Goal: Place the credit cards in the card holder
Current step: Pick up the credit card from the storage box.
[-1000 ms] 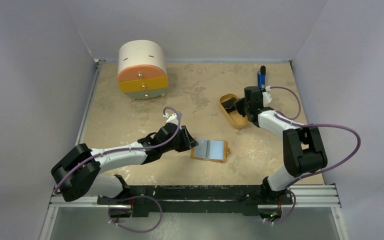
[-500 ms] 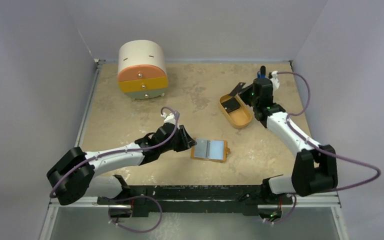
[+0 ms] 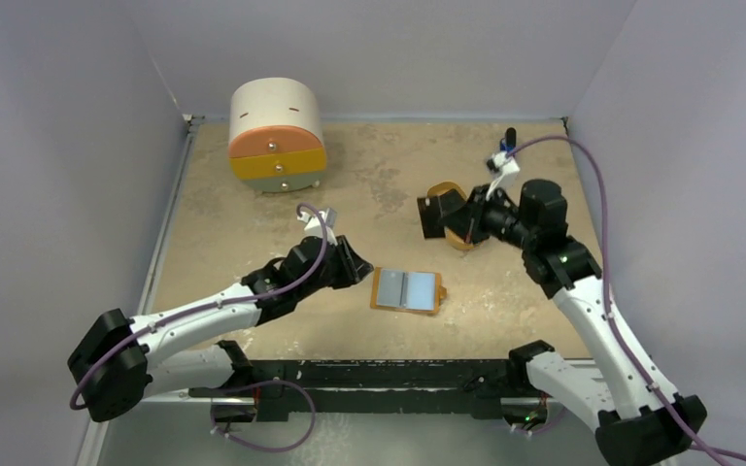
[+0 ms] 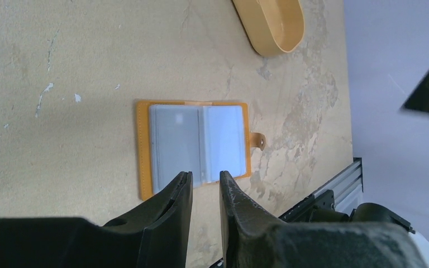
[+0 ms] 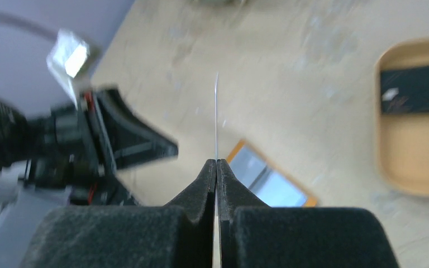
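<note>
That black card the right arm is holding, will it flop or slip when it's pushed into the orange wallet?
The thin black rectangular credit card is probably stiff: edge-on from the right wrist it looks like a straight line. It's likely light, yet may pivot, since the shut jaws pinch only one end.
</note>
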Controlling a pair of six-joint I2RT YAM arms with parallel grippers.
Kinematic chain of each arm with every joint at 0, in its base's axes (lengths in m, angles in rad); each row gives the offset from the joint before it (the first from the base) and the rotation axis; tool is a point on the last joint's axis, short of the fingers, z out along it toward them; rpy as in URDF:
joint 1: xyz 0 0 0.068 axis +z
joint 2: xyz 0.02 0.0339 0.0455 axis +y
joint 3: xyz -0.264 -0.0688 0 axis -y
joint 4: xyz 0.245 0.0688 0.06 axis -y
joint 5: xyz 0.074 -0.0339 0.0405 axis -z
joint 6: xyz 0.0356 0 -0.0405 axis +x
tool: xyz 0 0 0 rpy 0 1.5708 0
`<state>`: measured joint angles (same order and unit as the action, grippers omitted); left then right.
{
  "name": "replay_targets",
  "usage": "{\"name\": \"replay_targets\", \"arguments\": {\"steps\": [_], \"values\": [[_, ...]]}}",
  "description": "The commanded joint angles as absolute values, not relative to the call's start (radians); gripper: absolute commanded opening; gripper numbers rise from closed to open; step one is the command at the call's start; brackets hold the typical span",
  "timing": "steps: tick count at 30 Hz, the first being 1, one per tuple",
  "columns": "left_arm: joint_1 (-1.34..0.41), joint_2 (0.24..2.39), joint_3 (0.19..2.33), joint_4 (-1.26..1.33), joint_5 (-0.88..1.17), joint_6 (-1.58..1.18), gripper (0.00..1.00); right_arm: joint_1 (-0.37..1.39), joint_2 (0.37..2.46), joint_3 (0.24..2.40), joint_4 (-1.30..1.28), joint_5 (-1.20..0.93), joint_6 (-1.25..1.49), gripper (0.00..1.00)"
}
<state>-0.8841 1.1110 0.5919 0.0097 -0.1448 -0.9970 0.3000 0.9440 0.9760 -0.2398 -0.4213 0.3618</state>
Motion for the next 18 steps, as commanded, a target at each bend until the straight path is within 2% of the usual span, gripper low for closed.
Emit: {"name": "replay_targets", "arguments": {"steps": [1,10,18], "values": [[-0.881,1.099,0.572,0.055,-0.167,-0.967,0.24,0.392,0.873,0.815,-0.335,-0.536,0.364,0.00],[-0.883,1.203,0.540,0.154,-0.126,-1.008,0.24,0.435,0.792,0.371,0.163,-0.543,0.865,0.00],[-0.884,1.256,0.534,0.164,-0.128,-1.010,0.23,0.435,0.882,0.315,0.164,-0.469,0.948,0.00]]}}
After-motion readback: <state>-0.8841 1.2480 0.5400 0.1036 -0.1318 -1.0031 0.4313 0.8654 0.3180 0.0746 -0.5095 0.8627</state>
